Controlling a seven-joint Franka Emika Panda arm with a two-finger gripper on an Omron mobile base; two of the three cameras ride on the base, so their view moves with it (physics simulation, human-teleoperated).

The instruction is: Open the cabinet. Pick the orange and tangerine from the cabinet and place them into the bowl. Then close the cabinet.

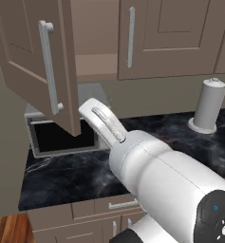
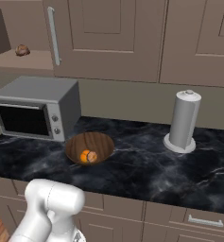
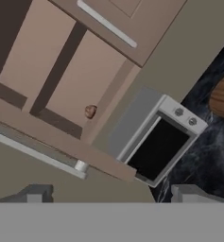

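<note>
**Left cabinet door open, two fruits in the bowl, one on the shelf**

The gripper is seen from the hand view with its two grey fingertips set wide apart and nothing held between them; it is aimed toward the microwave and the open shelf above it. In front of the microwave's right corner, on the dark marble counter, the wooden bowl is placed, and a small orange fruit and a brownish round one are seen lying inside it, near the front rim. Further right of the microwave, well apart from the bowl, a grey upright cylinder is stood near the back wall. Above the microwave, the cabinet is seen with its left door swung out toward the robot and its right door shut. On the exposed shelf, directly over the microwave, a third small round fruit is left resting, brownish in the shade.
</note>
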